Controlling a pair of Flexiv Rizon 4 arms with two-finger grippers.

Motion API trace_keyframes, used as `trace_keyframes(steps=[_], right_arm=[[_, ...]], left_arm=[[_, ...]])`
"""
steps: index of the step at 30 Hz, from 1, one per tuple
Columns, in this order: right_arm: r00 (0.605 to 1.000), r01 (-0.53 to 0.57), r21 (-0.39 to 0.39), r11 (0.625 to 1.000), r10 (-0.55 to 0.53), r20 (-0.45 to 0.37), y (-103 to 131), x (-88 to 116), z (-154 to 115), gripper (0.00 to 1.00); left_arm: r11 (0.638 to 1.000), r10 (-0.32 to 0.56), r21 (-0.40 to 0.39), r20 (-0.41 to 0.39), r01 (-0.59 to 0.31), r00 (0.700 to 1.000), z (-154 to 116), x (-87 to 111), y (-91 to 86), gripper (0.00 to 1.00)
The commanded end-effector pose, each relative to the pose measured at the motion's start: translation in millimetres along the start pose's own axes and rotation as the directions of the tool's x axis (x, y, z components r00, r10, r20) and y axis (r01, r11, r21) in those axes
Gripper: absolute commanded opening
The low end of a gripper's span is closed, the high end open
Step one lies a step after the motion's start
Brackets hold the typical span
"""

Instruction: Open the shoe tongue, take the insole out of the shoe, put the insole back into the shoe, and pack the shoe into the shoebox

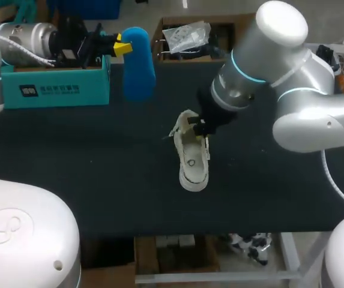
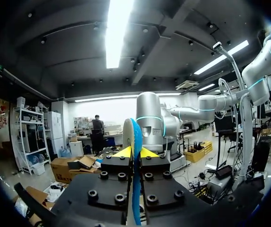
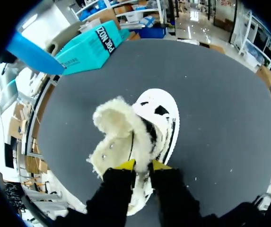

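Two grippers working, L closed on sth, R opening. We're holding the blue insole (image 1: pixel 138 63) in the L gripper (image 1: pixel 120 45). Its yellow tips are pinching it from both sides w/ a narrow gap. The insole is standing edge-on betw. the fingers & sticking out ahead of them. It's hanging clear of the table (image 1: pixel 69 156), just off the end of the teal shoebox (image 1: pixel 57 87), which is sitting beside that gripper at the table's far side.

We're letting go of the white shoe (image 1: pixel 194 162) w/ the R gripper (image 3: pixel 142 165), tips close together & opening at the rim of the shoe's opening at one end. The shoe is resting on its sole on the table, its length stretching away ahead of the R gripper. The fluffy lining (image 3: pixel 114 123) is flaring out beside & ahead of the fingers, w/ the opening showing pale inside. Insole & shoe are sitting well apart. The shoebox is lying well off ahead of the R gripper, on the lining's side.
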State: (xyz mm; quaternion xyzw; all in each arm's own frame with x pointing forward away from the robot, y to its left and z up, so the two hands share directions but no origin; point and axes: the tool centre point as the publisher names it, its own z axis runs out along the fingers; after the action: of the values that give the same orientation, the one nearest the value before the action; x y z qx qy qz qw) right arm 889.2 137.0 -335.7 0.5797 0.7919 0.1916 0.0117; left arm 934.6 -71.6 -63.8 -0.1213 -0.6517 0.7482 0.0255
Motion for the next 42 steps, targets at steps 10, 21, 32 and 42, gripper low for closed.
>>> trace_keyframes(steps=[10,21,32,42], right_arm=[[1.0,0.024,-0.084,0.996,-0.024,0.005,-15,-11,-28,1.0],[0.997,0.07,-0.118,0.991,-0.072,-0.012,-21,-19,-44,1.0],[0.998,0.065,-0.113,0.991,-0.067,-0.017,-25,-26,-48,1.0],[0.988,-0.051,-0.104,0.993,0.034,-0.152,-53,-58,-79,1.0]], left_arm=[[1.0,-0.01,0.023,-0.052,0.011,0.999,12,14.7,0.5,0.0],[0.996,-0.064,-0.061,0.072,0.069,0.995,17,28.2,-8.1,0.0],[0.99,-0.144,0.025,0.108,0.142,0.984,26,49.7,21.1,0.0],[0.954,-0.276,0.178,0.196,0.242,0.941,48,89.0,40.6,0.0]])
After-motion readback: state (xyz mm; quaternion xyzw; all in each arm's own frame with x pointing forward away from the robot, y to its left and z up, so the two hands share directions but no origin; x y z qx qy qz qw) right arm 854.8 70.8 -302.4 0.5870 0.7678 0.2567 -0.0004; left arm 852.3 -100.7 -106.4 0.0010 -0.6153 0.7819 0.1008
